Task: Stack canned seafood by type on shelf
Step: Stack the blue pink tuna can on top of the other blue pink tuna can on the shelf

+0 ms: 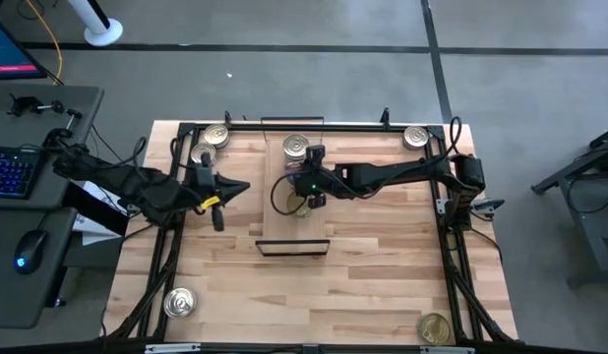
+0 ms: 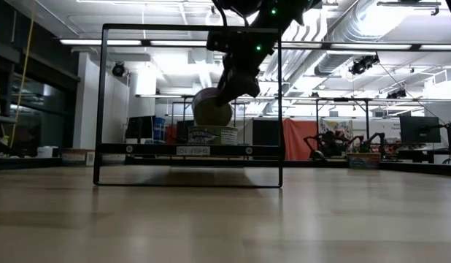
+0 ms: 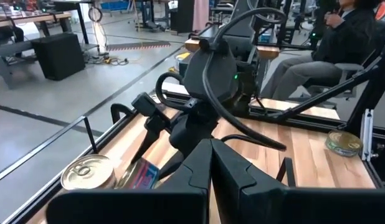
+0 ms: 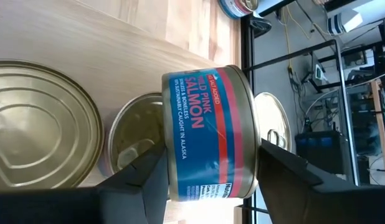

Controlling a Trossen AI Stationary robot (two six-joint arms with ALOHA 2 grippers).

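over the middle of the table (image 1: 363, 265), right gripper (image 4: 208, 171) clamped on a blue-and-red pink salmon tin (image 4: 208, 134), fingers (image 4: 139, 180) about half spread and pressed flat to opposite sides of its wall, tin turned on its side. seen from table height, held above a labelled tin (image 2: 212, 136) standing on the shelf (image 2: 189, 150), no gap showing between them. on the shelf board below, a gold-lidded tin (image 4: 40, 124) and a second gold lid (image 4: 133, 134) just beside it; from above, a silver-lidded tin (image 1: 296, 147) at the shelf's far end. other tins scattered on the table: two at the far left corner (image 1: 212, 141), one at the far right corner (image 1: 416, 137), one at the near left (image 1: 179, 303), one at the near right (image 1: 434, 327). left gripper (image 3: 211, 152) parked at the left side of the table, away from the shelf, fingers pressed together and holding nothing, a silver-lidded tin (image 3: 88, 172) lying near it on the table.
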